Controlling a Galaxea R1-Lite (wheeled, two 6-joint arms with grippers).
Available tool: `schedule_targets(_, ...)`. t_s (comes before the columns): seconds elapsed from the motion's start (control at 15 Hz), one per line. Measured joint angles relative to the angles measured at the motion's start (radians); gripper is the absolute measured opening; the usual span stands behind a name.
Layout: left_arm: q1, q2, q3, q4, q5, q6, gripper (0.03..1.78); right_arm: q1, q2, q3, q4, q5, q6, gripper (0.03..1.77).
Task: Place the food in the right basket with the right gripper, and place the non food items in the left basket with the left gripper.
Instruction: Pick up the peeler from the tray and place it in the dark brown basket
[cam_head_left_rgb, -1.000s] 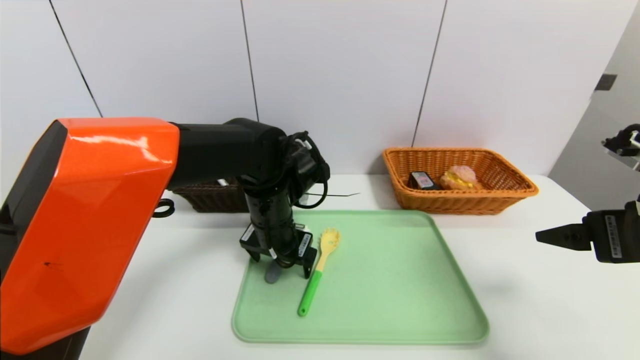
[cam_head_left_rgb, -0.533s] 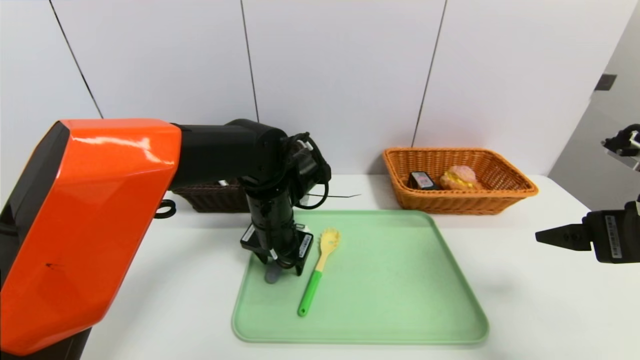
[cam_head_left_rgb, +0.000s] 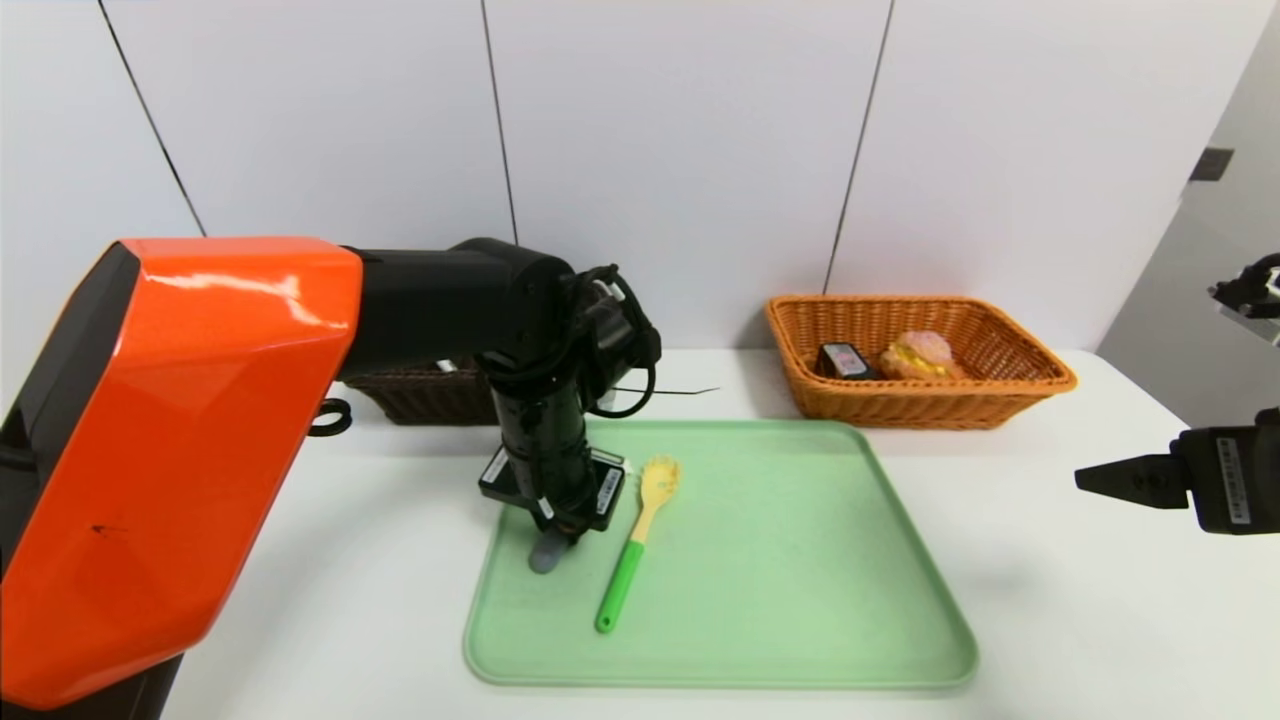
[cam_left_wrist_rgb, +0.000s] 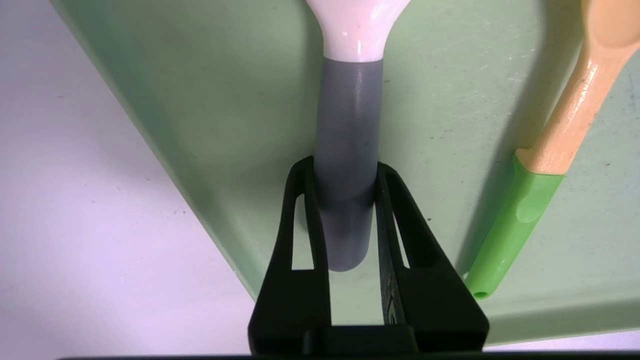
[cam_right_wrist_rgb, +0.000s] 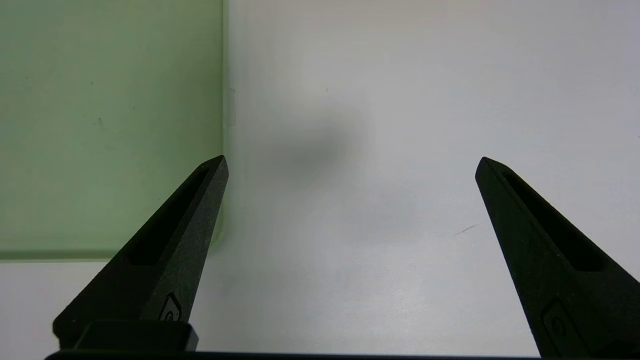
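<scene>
Because the left hand (cam_left_wrist_rgb: 345, 200) is clamped only near the end of the peeler (cam_left_wrist_rgb: 347, 145)'s grey handle on the green tray (cam_head_left_rgb: 800, 560), the heavier white head could pivot down; the pasta spoon (cam_head_left_rgb: 633, 545) lies just beside. The right hand (cam_right_wrist_rgb: 350, 200) hovers spread apart, off the tray.
</scene>
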Motion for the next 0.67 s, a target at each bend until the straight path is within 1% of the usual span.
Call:
schedule_targets(0.2, -0.007, -0.023, 0.0, -0.002, -0.007, 0.004, 0.3, 0.0, -0.01, 0.001, 0.001, 0.001, 0.001, 1.71)
schedule_targets(0.27, -0.013, -0.039, 0.0, -0.014, -0.024, 0.004, 0.3, 0.0, -0.013, 0.002, 0.001, 0.001, 0.001, 1.71)
schedule_targets(0.53, -0.044, -0.14, -0.003, -0.105, -0.156, 0.007, 0.3, 0.0, -0.019, 0.012, -0.001, 0.0, 0.001, 1.71)
schedule_targets(0.6, -0.05, -0.174, -0.003, -0.161, -0.179, 0.003, 0.3, 0.0, -0.02, 0.012, -0.001, 0.001, 0.001, 1.71)
schedule_targets(0.67, -0.051, -0.199, -0.003, -0.223, -0.184, -0.007, 0.3, 0.0, -0.02, 0.013, -0.001, 0.003, 0.003, 1.71)
